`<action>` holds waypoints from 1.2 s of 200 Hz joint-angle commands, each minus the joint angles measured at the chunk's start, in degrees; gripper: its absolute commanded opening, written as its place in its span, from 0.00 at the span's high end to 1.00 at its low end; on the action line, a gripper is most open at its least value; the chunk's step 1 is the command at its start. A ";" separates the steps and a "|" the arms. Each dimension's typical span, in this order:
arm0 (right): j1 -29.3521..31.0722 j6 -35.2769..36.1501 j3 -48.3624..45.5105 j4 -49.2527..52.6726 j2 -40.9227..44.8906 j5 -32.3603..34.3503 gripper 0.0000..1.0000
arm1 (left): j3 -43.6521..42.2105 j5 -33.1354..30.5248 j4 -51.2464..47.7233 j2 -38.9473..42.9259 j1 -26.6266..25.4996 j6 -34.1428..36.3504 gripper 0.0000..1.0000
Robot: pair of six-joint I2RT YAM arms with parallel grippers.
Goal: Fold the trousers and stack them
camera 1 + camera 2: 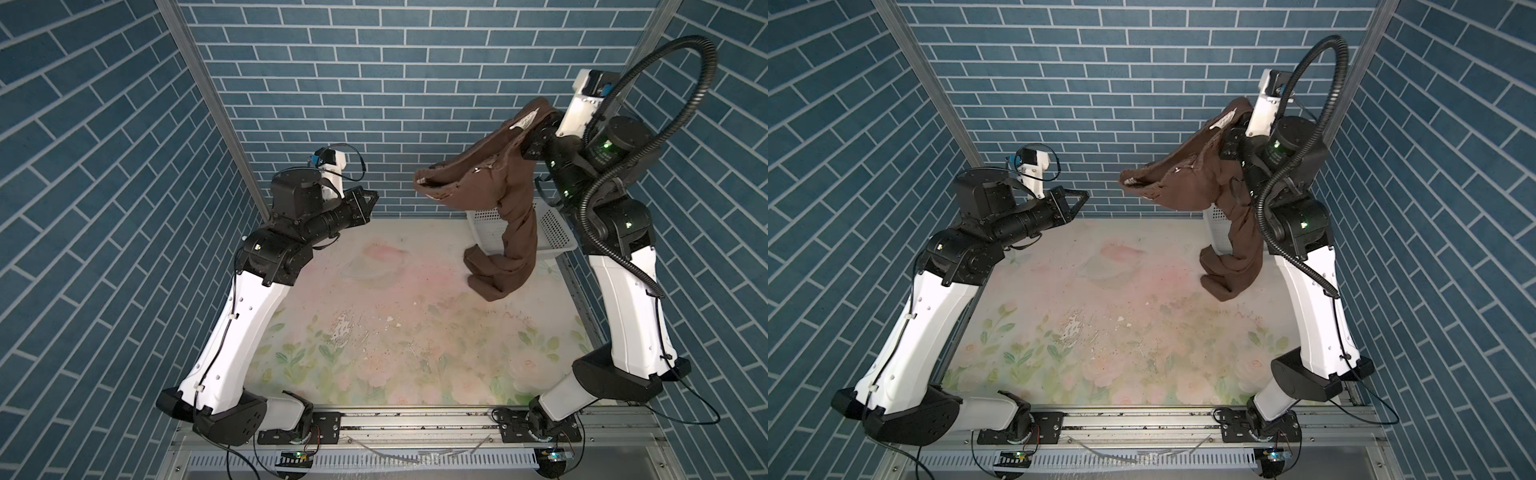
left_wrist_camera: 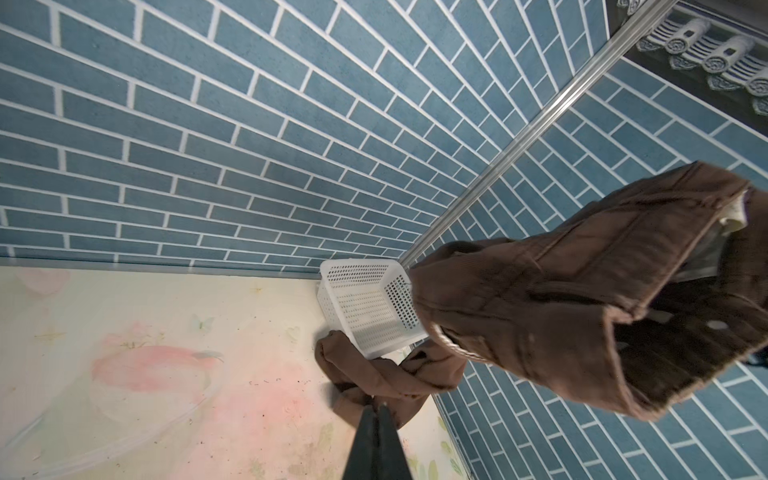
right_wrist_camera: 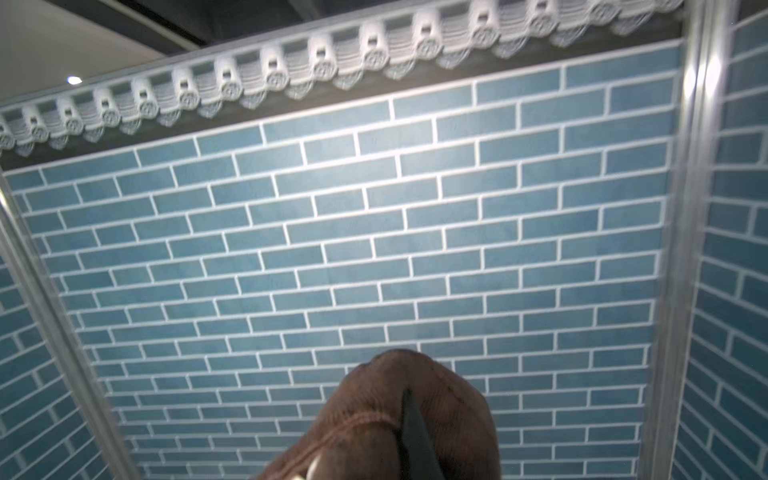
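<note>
The dark brown trousers (image 1: 513,195) (image 1: 1187,187) hang in the air at the back right, held by the waistband. Their legs drop down, and the leg ends lie bunched on the table (image 1: 374,316) in front of the basket. My right gripper (image 1: 540,124) (image 1: 1235,122) is raised high and shut on the trousers. In the right wrist view the brown cloth (image 3: 365,419) wraps over the gripper (image 3: 401,401), and only one dark finger shows. My left gripper (image 1: 372,199) (image 1: 1084,197) (image 2: 376,409) is shut and empty, hovering at the back left, apart from the trousers (image 2: 582,291).
A white perforated basket (image 1: 559,232) (image 1: 1217,226) (image 2: 365,307) stands in the back right corner, partly behind the hanging cloth. Blue brick walls close in the back and both sides. The table has a faded floral cover.
</note>
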State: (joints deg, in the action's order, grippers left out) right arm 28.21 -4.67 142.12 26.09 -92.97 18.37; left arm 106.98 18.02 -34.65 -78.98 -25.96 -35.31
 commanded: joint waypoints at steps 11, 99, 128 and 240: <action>0.27 0.85 5.72 1.16 1.77 -5.25 1.00 | 2.05 3.40 3.12 -0.65 -2.30 -1.29 1.00; 0.24 -3.03 -5.43 -0.57 9.82 -20.33 1.00 | -1.79 5.85 9.00 -2.59 -5.32 -0.50 0.21; 0.27 -3.29 -5.94 0.19 10.47 -21.22 1.00 | -1.45 7.30 11.86 -5.85 -9.07 -0.09 0.20; 0.27 2.33 -12.38 -3.90 11.80 -12.23 1.00 | -1.09 13.66 13.91 -10.80 -18.78 -0.75 1.00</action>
State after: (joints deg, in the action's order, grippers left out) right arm 28.23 -4.91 131.22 28.51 -82.26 4.49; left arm 106.80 30.39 -22.35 -92.20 -43.79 -36.34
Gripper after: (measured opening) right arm 0.058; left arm 0.050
